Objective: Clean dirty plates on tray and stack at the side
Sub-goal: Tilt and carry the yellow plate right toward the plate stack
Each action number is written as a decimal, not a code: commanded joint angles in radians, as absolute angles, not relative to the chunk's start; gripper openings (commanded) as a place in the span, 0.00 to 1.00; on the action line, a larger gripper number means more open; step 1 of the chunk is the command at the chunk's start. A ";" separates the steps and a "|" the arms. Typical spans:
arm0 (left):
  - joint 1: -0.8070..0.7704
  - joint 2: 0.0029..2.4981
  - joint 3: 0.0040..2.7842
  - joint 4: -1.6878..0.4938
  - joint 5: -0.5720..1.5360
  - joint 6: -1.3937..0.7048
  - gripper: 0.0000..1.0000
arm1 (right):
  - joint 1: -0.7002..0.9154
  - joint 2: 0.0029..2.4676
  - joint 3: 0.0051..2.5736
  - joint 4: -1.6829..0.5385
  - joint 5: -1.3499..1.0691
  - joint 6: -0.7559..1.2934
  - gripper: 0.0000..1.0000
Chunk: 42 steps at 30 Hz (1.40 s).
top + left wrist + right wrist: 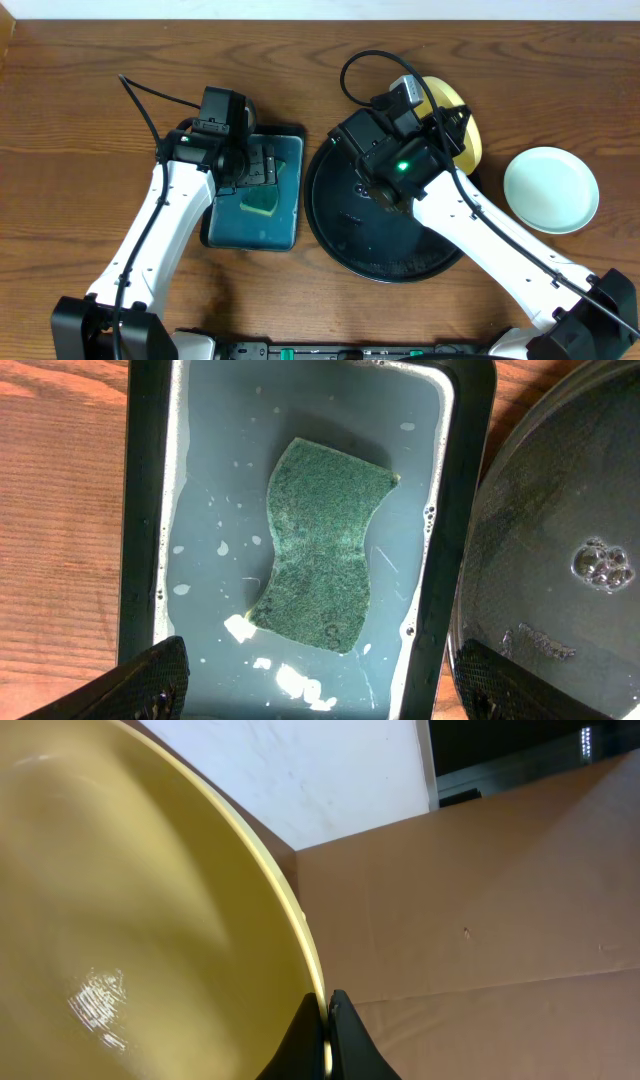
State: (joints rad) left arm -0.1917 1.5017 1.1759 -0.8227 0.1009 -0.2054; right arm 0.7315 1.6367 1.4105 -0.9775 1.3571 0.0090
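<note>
The right gripper (325,1040) is pinched shut on the rim of the pale yellow plate (130,920). The plate is held tilted, its glossy face running up and away from the fingertips with no scribble showing on the part in view. Below those fingers, the overhead view shows the round black tray (340,220). Its bare floor is wet, with a cluster of bubbles (603,565), and no plate lies on what the arm leaves uncovered. Beyond the gripper's outer side, a mint-blue plate (550,188) lies flat and alone on the table (80,120), well apart from the fingers and clear of the tray's rim.

Across the table, the left gripper (330,682) hangs with its fingers spread wide and nothing between them. The green sponge (320,545) lies directly beneath the gap in the teal tray (145,510) of cloudy water, untouched.

The job looks roughly midway. One plate appears to be set aside, and the yellow one is lifted off the tray but not yet stacked on it. No third plate can be seen, so its condition cannot be told.
</note>
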 commanded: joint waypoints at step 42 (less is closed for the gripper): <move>-0.192 1.504 1.182 -0.834 0.088 -0.199 0.86 | 0.120 1.617 1.140 -0.849 -0.065 0.399 0.01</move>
